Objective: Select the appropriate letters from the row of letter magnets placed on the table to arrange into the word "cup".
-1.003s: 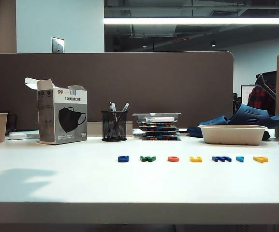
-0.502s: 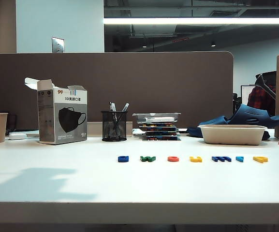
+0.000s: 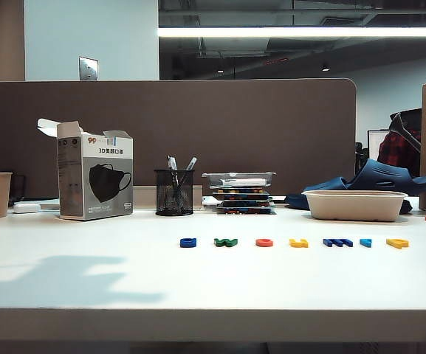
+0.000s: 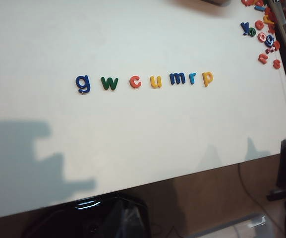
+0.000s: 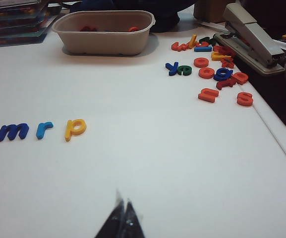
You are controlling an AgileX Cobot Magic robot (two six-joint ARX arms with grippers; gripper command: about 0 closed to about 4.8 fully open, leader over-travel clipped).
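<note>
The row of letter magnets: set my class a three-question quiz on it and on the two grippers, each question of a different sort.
1. True or false: the row of letter magnets reads g, w, c, u, m, r, p in the left wrist view.
2. Which colour is the "c"? A blue, B red-orange, C green.
3. Fill in: the right gripper, low over the table on the "p" side, is ____.

Key: 1 true. 2 B. 3 shut. The left gripper shows at the bottom of the left wrist view; only a shadow lies on the table's left part, and every letter lies untouched.
</note>
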